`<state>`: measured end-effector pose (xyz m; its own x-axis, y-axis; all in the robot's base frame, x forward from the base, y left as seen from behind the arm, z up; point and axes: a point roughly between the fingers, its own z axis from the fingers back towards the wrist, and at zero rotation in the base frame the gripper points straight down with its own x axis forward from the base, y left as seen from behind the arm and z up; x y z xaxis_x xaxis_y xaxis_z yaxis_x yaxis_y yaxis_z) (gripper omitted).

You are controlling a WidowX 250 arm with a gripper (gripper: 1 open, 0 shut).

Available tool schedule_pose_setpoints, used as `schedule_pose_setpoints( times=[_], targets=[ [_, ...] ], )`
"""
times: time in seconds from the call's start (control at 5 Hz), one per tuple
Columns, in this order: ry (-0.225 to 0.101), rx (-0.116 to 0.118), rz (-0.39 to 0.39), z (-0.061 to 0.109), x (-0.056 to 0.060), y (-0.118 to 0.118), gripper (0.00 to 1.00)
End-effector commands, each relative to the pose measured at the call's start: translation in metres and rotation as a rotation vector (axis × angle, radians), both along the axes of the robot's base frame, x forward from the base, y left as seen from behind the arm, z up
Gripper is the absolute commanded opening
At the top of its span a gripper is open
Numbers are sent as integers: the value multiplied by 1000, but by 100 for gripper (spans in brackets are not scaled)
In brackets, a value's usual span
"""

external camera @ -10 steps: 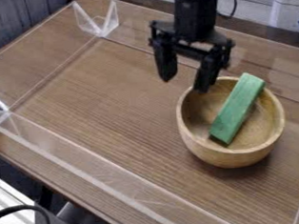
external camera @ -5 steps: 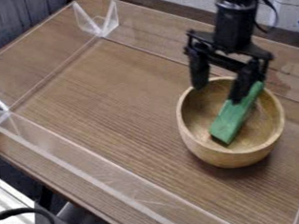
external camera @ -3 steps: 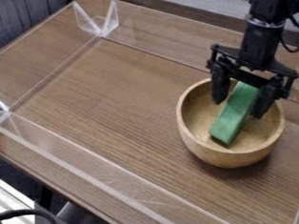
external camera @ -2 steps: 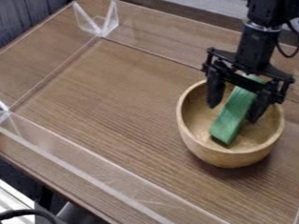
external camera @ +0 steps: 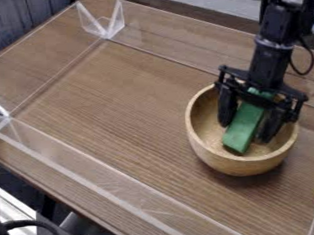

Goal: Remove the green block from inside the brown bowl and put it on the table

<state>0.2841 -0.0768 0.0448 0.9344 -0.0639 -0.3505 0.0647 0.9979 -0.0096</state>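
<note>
Inside one brown bowl (external camera: pixel 218 154), one green block (external camera: pixel 248 130), tool (external camera: pixel 259 111) spread

The round light-brown wooden bowl (external camera: pixel 241 134) with its thick wall sits at four o'clock on the brown wood-grain table (external camera: pixel 105 103). From nine to twelve o'clock the tabletop lies bare. Low clear acrylic walls (external camera: pixel 68 160) fence the edges.

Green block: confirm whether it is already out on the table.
No, the green block lies inside the brown bowl, between the open gripper fingers.
</note>
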Motion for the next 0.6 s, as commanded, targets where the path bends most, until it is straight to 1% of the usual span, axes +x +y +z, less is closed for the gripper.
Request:
schedule_pose_setpoints(
  times=[0.0,0.2,0.4],
  targets=[
    [-82,-12,-19,8,8,4,100],
    [-99,-8,-40,2,3,9,100],
    [-100,-33,-24,0,2,10,100]
  ],
)
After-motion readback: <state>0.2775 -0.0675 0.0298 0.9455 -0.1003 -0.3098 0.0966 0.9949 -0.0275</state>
